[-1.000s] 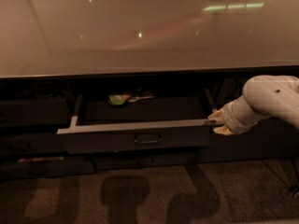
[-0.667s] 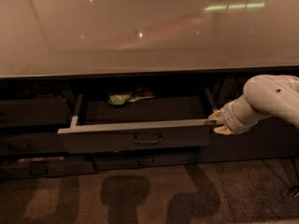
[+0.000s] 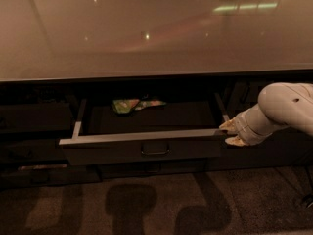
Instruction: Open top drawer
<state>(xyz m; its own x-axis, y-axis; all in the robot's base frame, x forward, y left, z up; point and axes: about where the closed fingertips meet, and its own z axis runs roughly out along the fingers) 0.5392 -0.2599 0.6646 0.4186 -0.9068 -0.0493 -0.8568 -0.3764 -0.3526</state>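
Note:
The top drawer (image 3: 122, 152) stands pulled out under the counter. It has a long dark front with a small loop handle (image 3: 155, 149) at its centre, and pale side rails. A green packet (image 3: 128, 105) lies at the back of its floor. My gripper (image 3: 230, 133) is at the right end of the drawer front, touching its top corner, on a pale arm (image 3: 283, 106) that reaches in from the right.
A glossy beige counter top (image 3: 156, 33) overhangs the drawers. Narrower dark drawer fronts sit to the left (image 3: 34, 119) and below. Dark carpet (image 3: 146, 204) lies in front, with shadows on it.

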